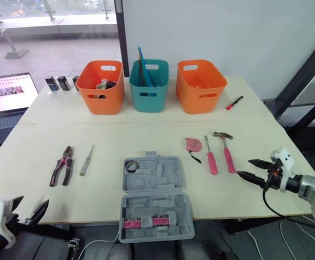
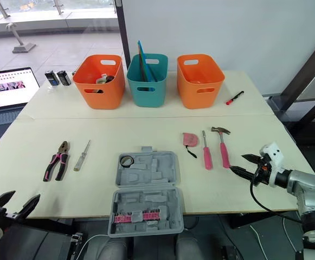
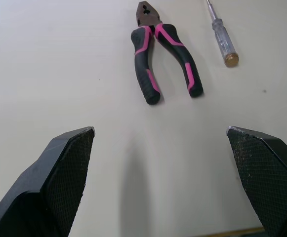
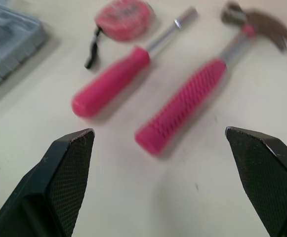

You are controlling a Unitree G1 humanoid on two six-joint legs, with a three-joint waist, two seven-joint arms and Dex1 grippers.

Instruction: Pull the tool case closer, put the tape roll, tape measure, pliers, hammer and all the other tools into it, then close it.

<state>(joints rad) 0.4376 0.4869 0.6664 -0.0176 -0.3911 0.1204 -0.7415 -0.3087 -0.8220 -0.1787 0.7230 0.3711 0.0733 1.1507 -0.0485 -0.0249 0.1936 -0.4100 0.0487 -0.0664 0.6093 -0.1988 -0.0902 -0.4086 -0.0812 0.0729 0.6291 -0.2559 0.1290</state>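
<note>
The grey tool case (image 1: 154, 197) lies open at the table's front centre, with a pink strip of bits in its near half. A black tape roll (image 1: 131, 165) rests in the far half's left corner. Right of the case lie a pink tape measure (image 1: 193, 144), a pink screwdriver (image 1: 210, 157) and a pink-handled hammer (image 4: 197, 98). On the left lie the pliers (image 3: 165, 54) and a clear-handled screwdriver (image 3: 222, 34). My left gripper (image 1: 32, 201) hangs open at the front left edge, short of the pliers. My right gripper (image 1: 244, 168) is open, just right of the hammer's handle.
Along the back stand an orange bin (image 1: 100, 85), a teal bin (image 1: 149, 85) and a second orange bin (image 1: 201, 85). A red marker (image 1: 234, 103) lies at the back right. A laptop (image 1: 5, 95) and small black items (image 1: 57, 83) sit at the far left.
</note>
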